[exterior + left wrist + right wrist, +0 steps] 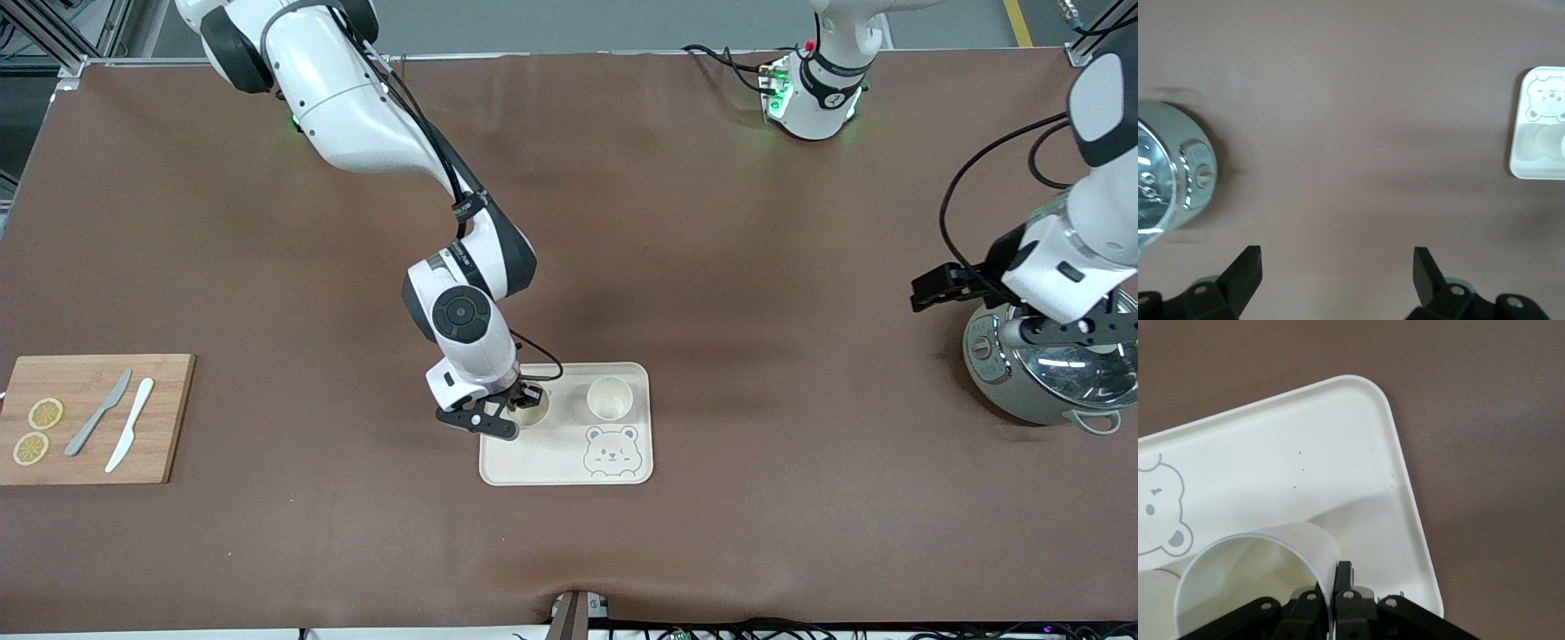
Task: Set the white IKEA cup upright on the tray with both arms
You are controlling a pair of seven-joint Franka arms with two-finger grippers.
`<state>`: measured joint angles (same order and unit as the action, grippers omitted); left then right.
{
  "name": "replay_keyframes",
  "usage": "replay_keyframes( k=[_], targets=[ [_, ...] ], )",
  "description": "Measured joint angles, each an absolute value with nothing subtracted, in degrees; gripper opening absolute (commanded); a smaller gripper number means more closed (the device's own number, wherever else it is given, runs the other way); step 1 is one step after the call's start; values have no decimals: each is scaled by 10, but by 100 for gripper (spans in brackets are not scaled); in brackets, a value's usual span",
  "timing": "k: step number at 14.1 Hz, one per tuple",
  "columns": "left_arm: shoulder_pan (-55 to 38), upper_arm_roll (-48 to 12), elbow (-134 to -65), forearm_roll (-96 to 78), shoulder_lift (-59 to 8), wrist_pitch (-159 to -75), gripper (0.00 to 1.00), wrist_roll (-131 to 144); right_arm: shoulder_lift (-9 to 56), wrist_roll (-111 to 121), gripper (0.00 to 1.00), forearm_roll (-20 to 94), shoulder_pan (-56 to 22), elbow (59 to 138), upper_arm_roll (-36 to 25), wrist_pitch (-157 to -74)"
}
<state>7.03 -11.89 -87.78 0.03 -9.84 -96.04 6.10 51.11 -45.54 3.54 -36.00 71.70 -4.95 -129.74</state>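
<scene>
The cream tray [551,460] with the grey bear face lies mid-table; it also shows in the right wrist view [1305,453]. A white cup [536,407] stands on the tray at the corner toward the right arm's end. My right gripper [524,397] is shut on its rim, one finger inside and one outside, as the right wrist view [1331,577] shows on the cup [1258,567]. A second white cup [609,397] stands upright on the tray beside it. My left gripper [1338,257] is open and empty, held up by the pale green cooker, moving.
A pale green cooker [1049,378] stands at the left arm's end of the table. A wooden cutting board [164,418] with two lemon slices and two knives lies at the right arm's end. Bare brown table surrounds the tray.
</scene>
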Motion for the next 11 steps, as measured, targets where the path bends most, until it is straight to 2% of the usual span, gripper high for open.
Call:
replay_keyframes(
  k=[5, 6, 7, 11],
  targets=[
    [77, -122, -878, 0, -98, -963, 100, 38, 522, -455, 0, 35, -363, 717, -49, -1307],
    [73, -123, -879, 0, -99, -967, 100, 38, 522, -455, 42, 35, -363, 717, -50, -1308],
    [72, -123, -880, 2, -99, -970, 100, 38, 522, -455, 99, 35, -363, 717, -50, -1309],
    [59, -112, -880, 10, -99, -972, 100, 37, 522, -455, 100, 35, -363, 716, -52, -1309]
  ],
)
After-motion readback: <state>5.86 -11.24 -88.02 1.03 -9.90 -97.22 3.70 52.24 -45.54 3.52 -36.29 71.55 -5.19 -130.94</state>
